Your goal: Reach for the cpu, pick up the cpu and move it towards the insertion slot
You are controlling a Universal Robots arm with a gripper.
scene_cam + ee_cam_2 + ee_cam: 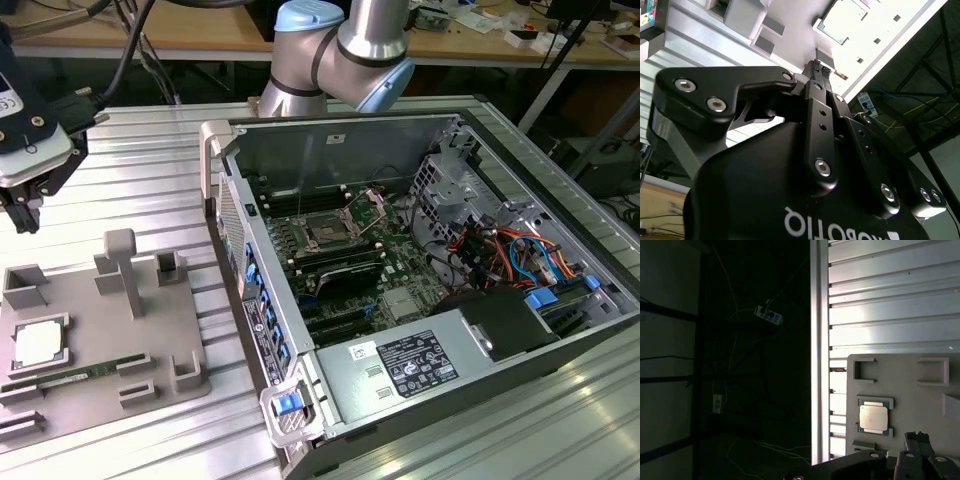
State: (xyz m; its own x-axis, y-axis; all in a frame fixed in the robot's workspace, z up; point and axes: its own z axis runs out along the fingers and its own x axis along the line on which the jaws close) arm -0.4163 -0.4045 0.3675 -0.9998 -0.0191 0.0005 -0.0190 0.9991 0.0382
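Note:
The cpu (40,344) is a small silvery square lying flat in a pocket of the grey holder plate (95,325), at the exterior view's left. My gripper (25,218) hangs well above that plate's left part, close to the chip, its fingers shut on nothing. In the first wrist view the cpu (873,418) lies just beyond the closed gripper (917,436). The second wrist view has the gripper (818,67) pointing toward the cpu (846,20). The insertion slot (328,232), a square socket with its metal bracket raised, sits on the green board inside the open computer case.
A long green memory stick (62,377) lies on the holder plate in front of the cpu, among raised grey posts (120,265). The case wall (228,215) stands between plate and socket. Cables and drive bays (500,250) crowd the case's right side. The ribbed table's edge (815,360) runs close to the plate.

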